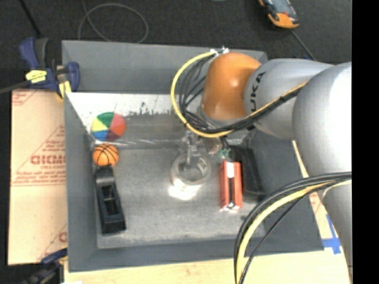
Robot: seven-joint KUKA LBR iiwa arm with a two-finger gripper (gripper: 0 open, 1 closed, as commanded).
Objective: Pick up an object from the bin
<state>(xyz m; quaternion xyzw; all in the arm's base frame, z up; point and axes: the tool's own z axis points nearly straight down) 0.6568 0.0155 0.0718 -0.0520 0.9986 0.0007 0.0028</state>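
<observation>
Gripper [192, 148], open or closed one cannot tell, hangs over a clear cup [188, 175] at the middle of the bin [154, 218]; the slick cup might slip free or skid into the red-orange box [231, 186] just beside it.

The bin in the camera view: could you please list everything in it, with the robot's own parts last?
bin: 1, grey metal, holds all that follows
coloured ball: 1, red, yellow, green and blue, upper left corner
basketball: 1, small, orange with dark lines, just below the coloured ball
tape dispenser: 1, black, along the left wall, lower left; kind judged by shape
cup: 1, see-through, middle of the floor
box: 1, red, long and narrow, right of the cup
black thing: 1, right beside the box, partly under the arm; kind unclear
gripper: 1, metal, directly over the cup
arm: 1, silver with an orange cover and cables, reaching in from the right
</observation>
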